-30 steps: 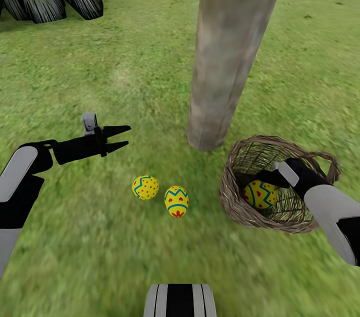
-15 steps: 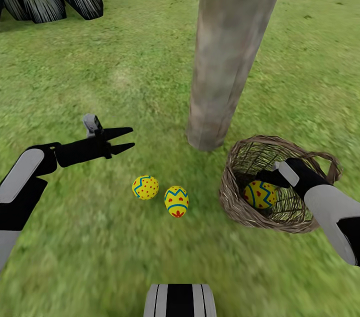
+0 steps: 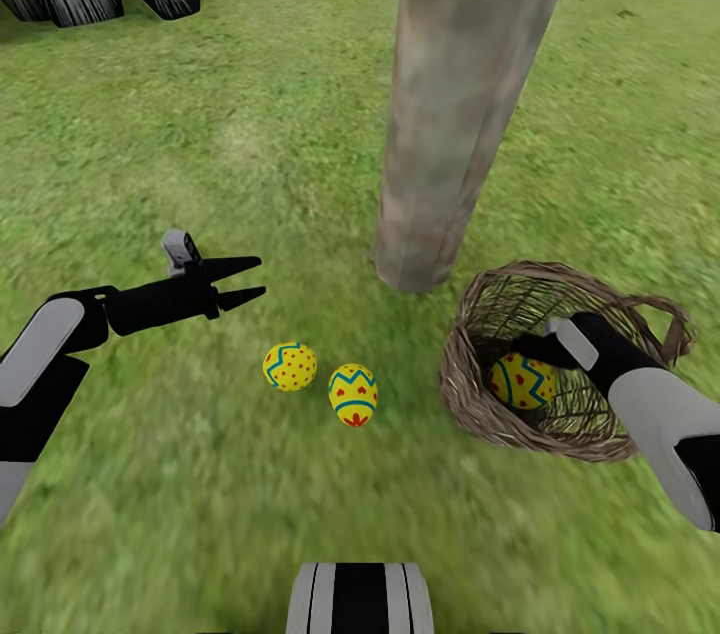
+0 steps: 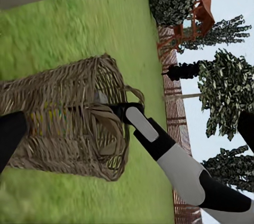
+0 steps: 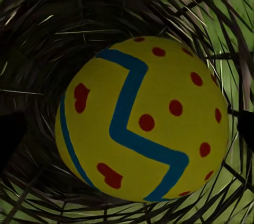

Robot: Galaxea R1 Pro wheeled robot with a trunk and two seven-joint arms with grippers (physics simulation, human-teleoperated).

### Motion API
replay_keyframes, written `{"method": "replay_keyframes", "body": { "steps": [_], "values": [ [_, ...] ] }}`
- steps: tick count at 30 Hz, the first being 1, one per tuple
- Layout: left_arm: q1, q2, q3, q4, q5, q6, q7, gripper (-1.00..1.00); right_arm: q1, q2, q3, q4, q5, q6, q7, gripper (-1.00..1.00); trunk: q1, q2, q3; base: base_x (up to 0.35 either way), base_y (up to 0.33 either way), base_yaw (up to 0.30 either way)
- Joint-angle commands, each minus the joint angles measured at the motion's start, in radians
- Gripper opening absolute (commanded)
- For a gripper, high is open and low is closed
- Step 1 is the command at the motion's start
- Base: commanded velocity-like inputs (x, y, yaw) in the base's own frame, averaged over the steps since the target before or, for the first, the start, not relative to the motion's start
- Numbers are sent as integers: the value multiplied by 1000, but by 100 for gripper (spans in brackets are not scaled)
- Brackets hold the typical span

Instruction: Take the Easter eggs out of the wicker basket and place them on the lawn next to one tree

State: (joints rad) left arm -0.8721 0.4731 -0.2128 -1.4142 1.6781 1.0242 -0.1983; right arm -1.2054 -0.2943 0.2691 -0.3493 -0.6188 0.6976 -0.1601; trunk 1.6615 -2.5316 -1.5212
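Since a second ago the head camera has tipped a little downward, so the whole scene sits slightly higher in the picture. The left hand has barely shifted; it hovers over the lawn, its two fingers spread wide apart and holding nothing.

Two Easter eggs already lie on the grass, just beside each other and near the foot of the tree trunk.

The step in hand looks like fetching the last egg. The right hand reaches inside the upright wicker basket, just above the third Easter egg. In the right wrist view this egg sits close between the dark fingertips, yet whether they have closed on it cannot be told.

The next move likely calls for a firm grip on the round egg, then lifting it clear of the woven rim without dragging the basket.
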Motion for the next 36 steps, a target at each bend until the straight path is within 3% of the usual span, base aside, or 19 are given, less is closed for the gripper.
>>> {"method": "replay_keyframes", "body": {
  "steps": [1,6,12,17,20,36],
  "values": [
    [-1,1,-2,3,-8,0,-10,100,0,-1,7,-4,-11,0,-7,100,0,0,-1,0,0,0],
    [-1,1,-2,7,-8,0,-10,100,0,-1,7,-7,-10,-29,-6,100,0,0,-1,0,0,0],
    [-1,20,-3,9,-8,0,-10,100,0,-1,7,-7,-10,-48,-10,100,0,0,-1,0,0,0],
    [-1,22,-2,9,-7,0,-10,100,0,-22,6,-5,-10,-50,-9,100,0,0,-1,0,0,0],
    [-1,22,-2,18,-7,0,-10,100,0,-26,6,-1,-10,-64,-10,100,1,-1,-12,0,0,0],
    [-1,22,-3,21,-7,0,-10,100,0,-26,7,-3,-12,-57,-3,100,2,-1,-20,0,0,0]
  ]
}}
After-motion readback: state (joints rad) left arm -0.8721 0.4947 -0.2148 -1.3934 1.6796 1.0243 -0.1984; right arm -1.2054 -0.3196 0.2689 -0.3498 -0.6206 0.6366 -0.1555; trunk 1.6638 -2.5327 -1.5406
